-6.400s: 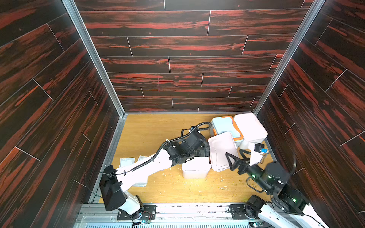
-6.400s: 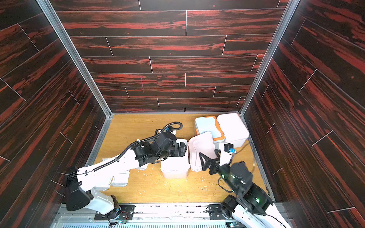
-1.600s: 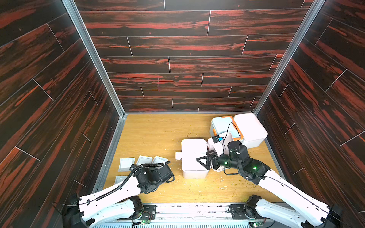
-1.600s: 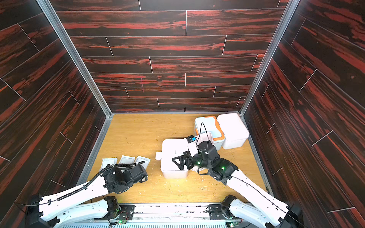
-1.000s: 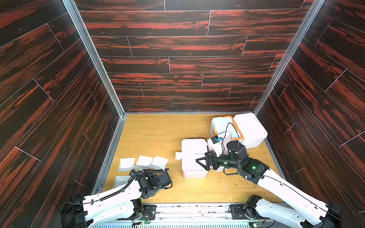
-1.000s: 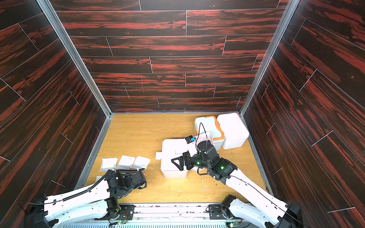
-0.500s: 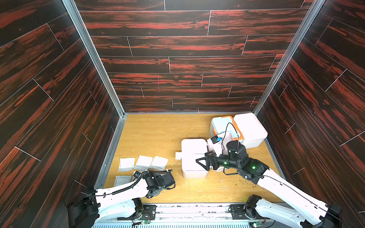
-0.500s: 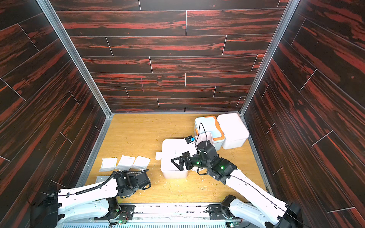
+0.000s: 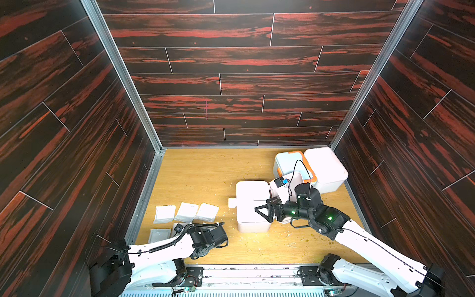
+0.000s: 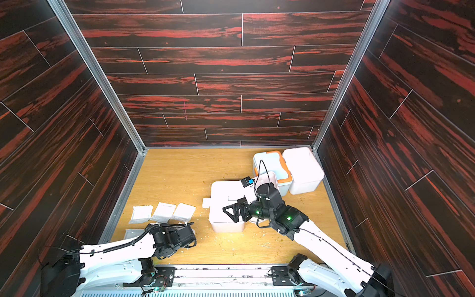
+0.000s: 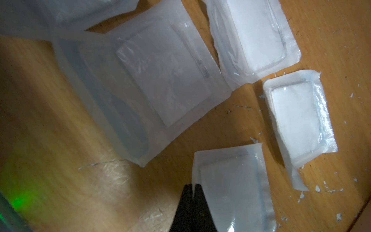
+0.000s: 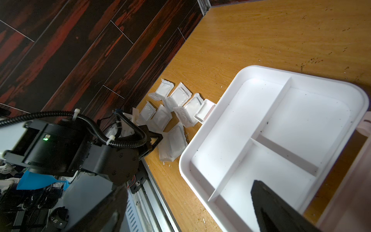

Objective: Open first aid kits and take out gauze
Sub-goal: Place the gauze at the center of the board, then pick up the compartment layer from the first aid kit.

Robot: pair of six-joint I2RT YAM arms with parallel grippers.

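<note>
Three first aid kits are on the wooden floor. The middle kit (image 9: pixel 250 205) is open, and its white divided tray (image 12: pixel 301 120) is empty. The blue-white kit with orange trim (image 9: pixel 290 162) and a pale kit (image 9: pixel 325 167) stand shut at the back right. Several gauze packets (image 9: pixel 186 212) (image 10: pixel 163 212) lie near the left wall. My left gripper (image 11: pixel 192 185) hangs low over them, shut on nothing, its fingertips just over the edge of one gauze packet (image 11: pixel 230 190). My right gripper (image 9: pixel 267 210) (image 12: pixel 190 211) hovers open over the open kit's tray with nothing between its fingers.
The open kit's pinkish lid (image 9: pixel 293 180) stands behind my right wrist. A white latch tab (image 9: pixel 232 202) sticks out of that kit toward the packets. The left wall and its metal rail (image 9: pixel 144 205) run close beside the packets. Crumbs dot the floor.
About six seconds ago my left gripper was at the open kit; it has since come down to the packets at the near left. My right gripper has moved over the kit. Over the last second, barely any motion.
</note>
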